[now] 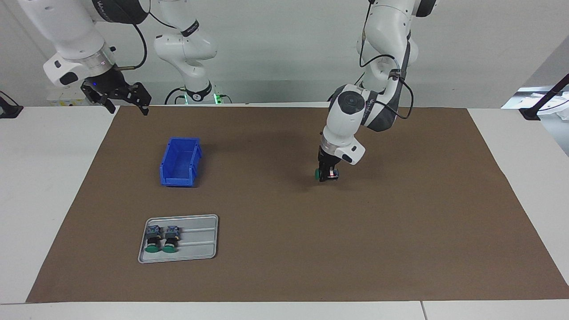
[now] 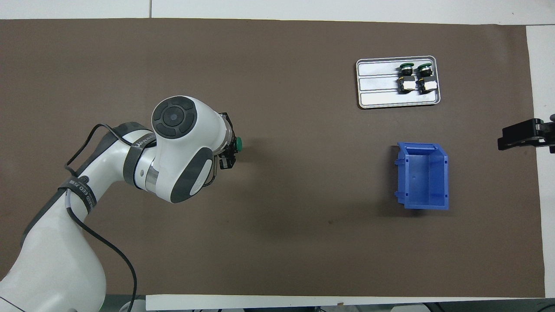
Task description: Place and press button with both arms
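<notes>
Presently: button (image 1: 318, 174), gripped on its side in the left gripper (image 1: 326, 174), low over the brown mat (image 1: 400, 231), well apart from the blue bin (image 1: 180, 162) toward the left arm's end. Judged best set down level and released gently. Right gripper (image 1: 119, 97) waits with fingers apart, above the bin's end of the table. Bin: empty. Tray (image 1: 202, 242), farther from the robots than the bin: two spare buttons (image 1: 162, 239).

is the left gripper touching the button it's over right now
Touching. In the facing view the left gripper has its fingers closed around the button.
</notes>
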Controlling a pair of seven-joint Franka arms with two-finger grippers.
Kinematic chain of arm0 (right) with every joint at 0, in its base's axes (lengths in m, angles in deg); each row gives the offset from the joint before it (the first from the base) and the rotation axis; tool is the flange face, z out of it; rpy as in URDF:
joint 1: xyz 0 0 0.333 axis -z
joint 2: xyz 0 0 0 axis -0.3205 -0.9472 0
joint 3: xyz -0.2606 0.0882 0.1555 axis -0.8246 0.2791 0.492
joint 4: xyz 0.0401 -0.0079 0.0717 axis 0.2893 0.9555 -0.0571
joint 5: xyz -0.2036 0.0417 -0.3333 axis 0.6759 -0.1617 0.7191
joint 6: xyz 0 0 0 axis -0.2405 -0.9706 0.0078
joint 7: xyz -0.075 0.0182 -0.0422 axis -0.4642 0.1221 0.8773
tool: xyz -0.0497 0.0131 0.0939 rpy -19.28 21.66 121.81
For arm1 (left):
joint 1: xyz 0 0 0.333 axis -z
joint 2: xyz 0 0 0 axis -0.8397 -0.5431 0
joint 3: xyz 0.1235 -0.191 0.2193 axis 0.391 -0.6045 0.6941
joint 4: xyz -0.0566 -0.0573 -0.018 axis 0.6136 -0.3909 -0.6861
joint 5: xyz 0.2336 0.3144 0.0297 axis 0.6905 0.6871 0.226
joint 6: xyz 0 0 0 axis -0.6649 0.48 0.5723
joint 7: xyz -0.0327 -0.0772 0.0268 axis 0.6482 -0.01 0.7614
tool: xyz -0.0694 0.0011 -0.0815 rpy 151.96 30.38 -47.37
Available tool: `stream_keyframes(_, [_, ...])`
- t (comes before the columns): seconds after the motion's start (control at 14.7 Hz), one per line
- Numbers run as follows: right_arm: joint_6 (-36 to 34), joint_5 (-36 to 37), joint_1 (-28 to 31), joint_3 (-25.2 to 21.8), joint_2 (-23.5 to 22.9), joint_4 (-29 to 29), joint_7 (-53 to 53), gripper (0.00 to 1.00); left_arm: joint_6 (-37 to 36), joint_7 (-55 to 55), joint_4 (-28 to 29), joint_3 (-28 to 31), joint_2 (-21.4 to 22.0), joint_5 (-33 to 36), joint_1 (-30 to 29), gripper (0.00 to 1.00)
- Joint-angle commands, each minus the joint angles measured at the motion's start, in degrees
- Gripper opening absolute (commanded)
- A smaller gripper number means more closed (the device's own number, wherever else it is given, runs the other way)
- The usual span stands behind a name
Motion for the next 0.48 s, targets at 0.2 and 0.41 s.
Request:
stream_keyframes(0.2, [-0.17,-0.34,0.39,0.21,0.52,0.71,-0.65,0.98,0.17,-17.02,1.12,0.09,1.52,-17.42,-3.17,0.14])
stream_keyframes(0.41, [-0.17,-0.34,0.39,0.21,0.52,0.71,-0.65,0.98,-0.09,-27.72,2.00,0.09,2.04,-26.55,-5.37,0.13])
